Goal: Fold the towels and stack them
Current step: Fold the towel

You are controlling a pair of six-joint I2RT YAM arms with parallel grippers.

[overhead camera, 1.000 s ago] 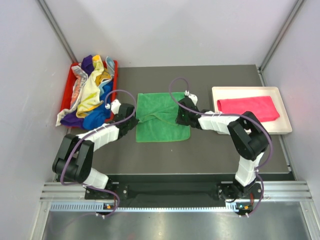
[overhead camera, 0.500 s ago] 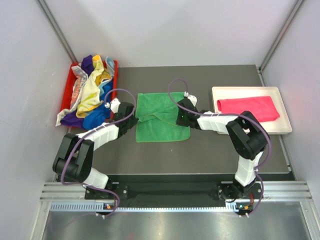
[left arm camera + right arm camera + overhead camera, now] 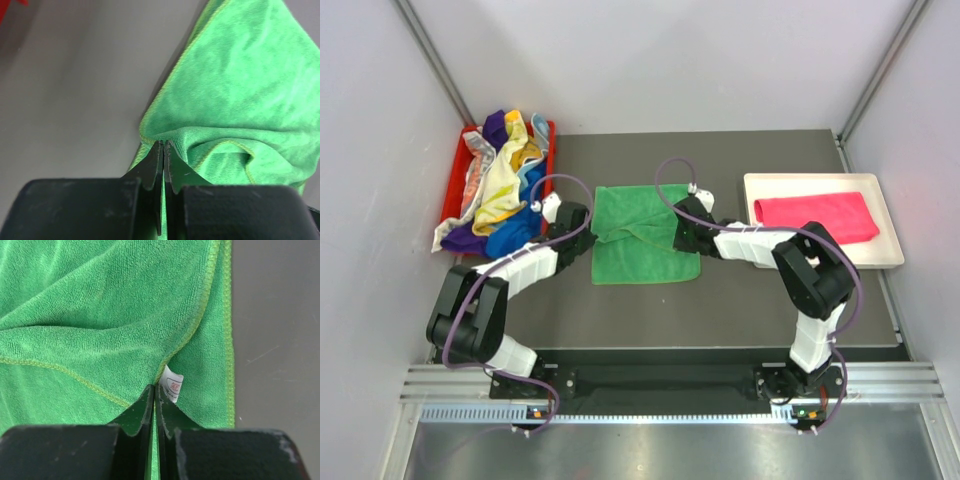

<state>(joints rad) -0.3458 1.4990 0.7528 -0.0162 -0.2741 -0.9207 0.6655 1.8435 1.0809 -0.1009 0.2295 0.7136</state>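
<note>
The green towel point(image 3: 642, 235) lies spread on the dark desk point(image 3: 720, 300), its far part rumpled, with a flap crossing it on a slant and a stitched hem running over the cloth. The left pincer point(image 3: 163, 146) is at the towel's left edge, its two fingers pressed tight together with a pinch of that edge gathered between the tips, so that the cloth rises into a small ridge there. The right pincer point(image 3: 154, 388) is at the towel's right side, closed on a fold of the cloth just inside the right hem; a little white label point(image 3: 172, 382) sewn to the towel sits touching the tips. Both arms reach in low from either side, and the towel lies between them. Well to the right of the green towel, a pink towel point(image 3: 815, 216) lies folded flat in a white tray point(image 3: 890, 255). To the left of the green towel, apart from it, a red bin point(image 3: 551, 140) holds a loose heap of towels point(image 3: 500, 190) in purple, yellow, blue and white, some of them spilling over the bin's near edge onto the desk.
</note>
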